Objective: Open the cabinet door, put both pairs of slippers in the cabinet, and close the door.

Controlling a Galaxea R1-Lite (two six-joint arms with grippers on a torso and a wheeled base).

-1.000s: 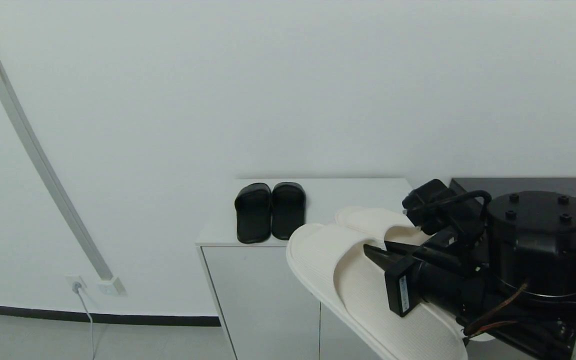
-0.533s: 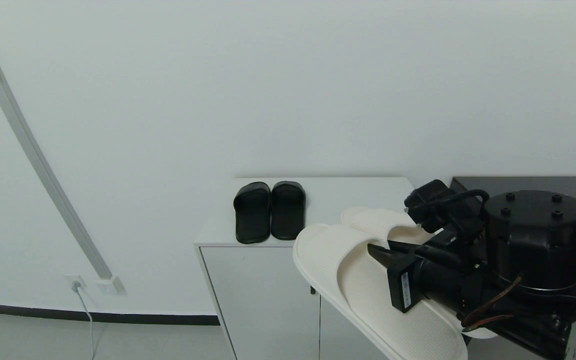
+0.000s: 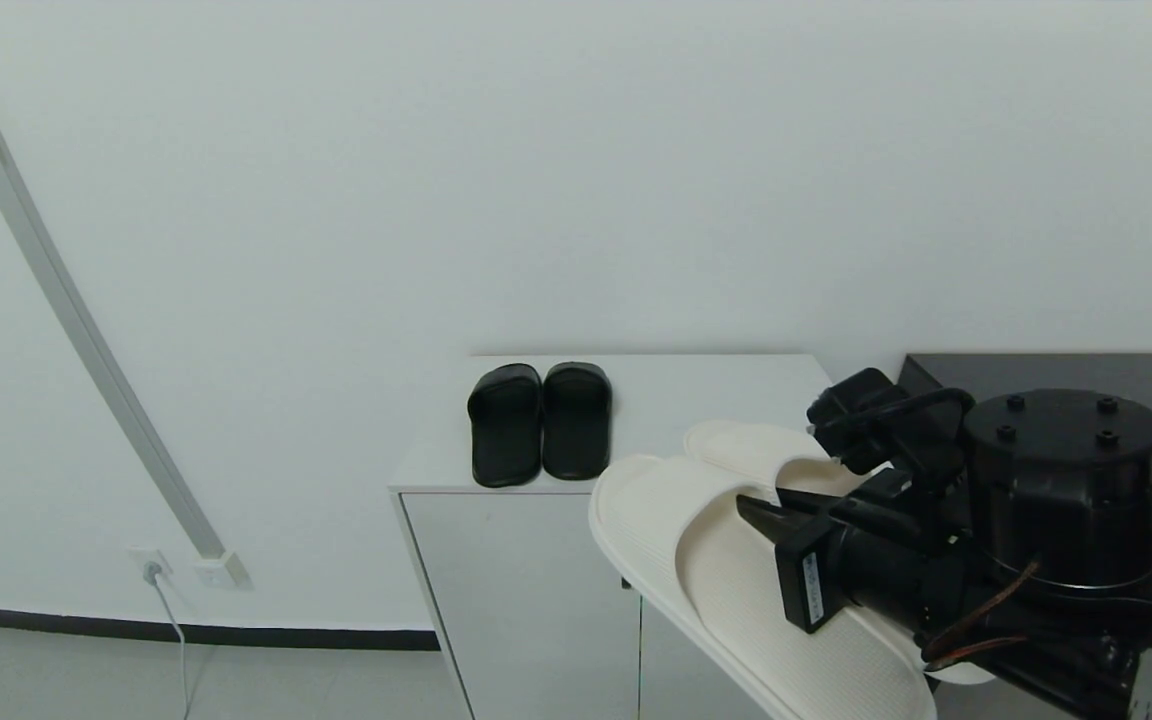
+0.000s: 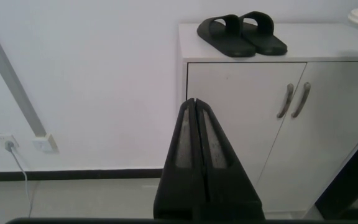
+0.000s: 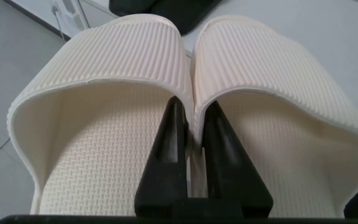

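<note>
A pair of black slippers (image 3: 539, 423) (image 4: 241, 34) lies side by side on top of the white cabinet (image 3: 706, 385). Both cabinet doors (image 3: 526, 600) are closed, with two metal handles (image 4: 294, 99) at the middle seam. My right gripper (image 3: 744, 505) (image 5: 194, 103) is shut on the inner edges of the pair of white slippers (image 3: 681, 540) (image 5: 135, 68). It holds them together in the air in front of the cabinet's right part. My left gripper (image 4: 194, 102) is shut and empty, low down and facing the cabinet's left side.
A grey conduit (image 3: 66, 300) slants down the wall on the left to a socket with a plugged cable (image 3: 151, 572). A dark tabletop (image 3: 1036, 368) adjoins the cabinet on the right. Bare floor (image 4: 92, 199) lies before the cabinet's left side.
My right gripper has stayed almost in place with the white slippers. The black slippers and the doors have stayed as they were.
</note>
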